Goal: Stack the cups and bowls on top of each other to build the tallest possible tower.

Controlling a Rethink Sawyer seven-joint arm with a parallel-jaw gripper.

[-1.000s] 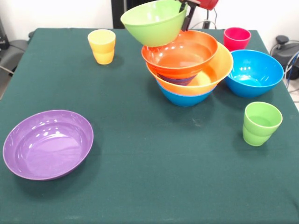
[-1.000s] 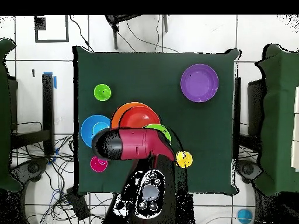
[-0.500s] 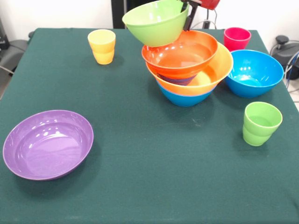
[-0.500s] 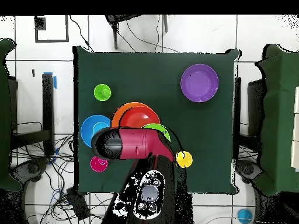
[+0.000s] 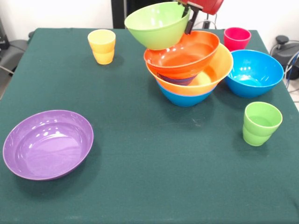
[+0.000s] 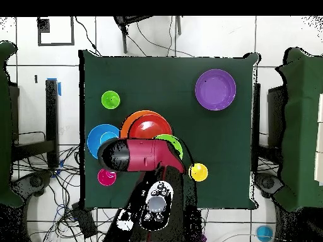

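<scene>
My gripper [image 5: 188, 18] comes in from the top edge and is shut on the right rim of the lime green bowl [image 5: 158, 24]. It holds the bowl tilted, over the back left edge of the tower [image 5: 189, 70]. The tower is a blue bowl [image 5: 184, 98] lowest, then a yellow-orange bowl [image 5: 212, 74], then a purple one, then an orange-red bowl [image 5: 182, 55] on top, leaning. In the overhead view the arm [image 6: 135, 155] covers most of the lime bowl [image 6: 170, 142] and hides the gripper. A yellow cup [image 5: 102, 45], a red-pink cup [image 5: 237, 38] and a light green cup [image 5: 260, 122] stand apart.
A loose blue bowl [image 5: 254, 72] sits right of the tower, close to the red-pink cup. A wide purple bowl [image 5: 47, 143] lies at the near left. The dark green table [image 5: 154, 177] ends just beyond the light green cup on the right.
The gripper has carried the lime green bowl slightly right and a little lower, closer over the tower. The orange-red bowl has shifted slightly right.
</scene>
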